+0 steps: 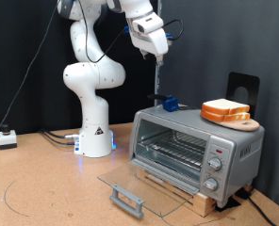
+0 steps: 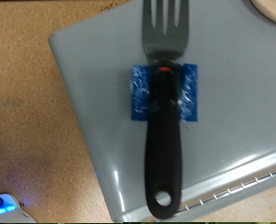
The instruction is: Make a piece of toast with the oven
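Oven door dropped open for loading, toast stacked on a board atop it; gripper hovers above a spatula parked on the roof, fingers spread fully open.

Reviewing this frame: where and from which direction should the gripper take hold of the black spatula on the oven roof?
Grip the spatula by its long black handle, near the blue holder it sits on, coming straight down from above. It lies flat along the oven top, so the narrow handle probably fits crosswise between the fingers. The gripper hangs above it; its fingers are fully open.
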Available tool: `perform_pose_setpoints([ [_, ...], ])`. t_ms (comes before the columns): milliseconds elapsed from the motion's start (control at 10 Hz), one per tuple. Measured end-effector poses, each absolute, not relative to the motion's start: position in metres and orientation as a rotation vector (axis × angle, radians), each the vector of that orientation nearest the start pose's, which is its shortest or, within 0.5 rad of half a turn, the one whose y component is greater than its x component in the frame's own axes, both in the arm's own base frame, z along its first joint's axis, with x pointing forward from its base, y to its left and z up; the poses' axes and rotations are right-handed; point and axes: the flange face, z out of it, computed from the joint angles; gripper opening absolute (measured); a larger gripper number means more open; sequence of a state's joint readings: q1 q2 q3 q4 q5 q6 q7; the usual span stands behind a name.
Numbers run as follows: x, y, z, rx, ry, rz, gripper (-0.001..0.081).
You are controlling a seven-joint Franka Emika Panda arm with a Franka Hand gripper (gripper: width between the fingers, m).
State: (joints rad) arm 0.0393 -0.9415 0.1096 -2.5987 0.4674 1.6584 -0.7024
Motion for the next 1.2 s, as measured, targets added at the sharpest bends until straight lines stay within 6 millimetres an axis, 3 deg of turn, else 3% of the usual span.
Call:
perform_pose_setpoints([
  [600,0.255,0.104,0.524,-2.555,-0.98,-0.161,0.0809],
  [1200,0.259,0.13,0.464,-2.596,-1.013,-0.179,0.0809],
])
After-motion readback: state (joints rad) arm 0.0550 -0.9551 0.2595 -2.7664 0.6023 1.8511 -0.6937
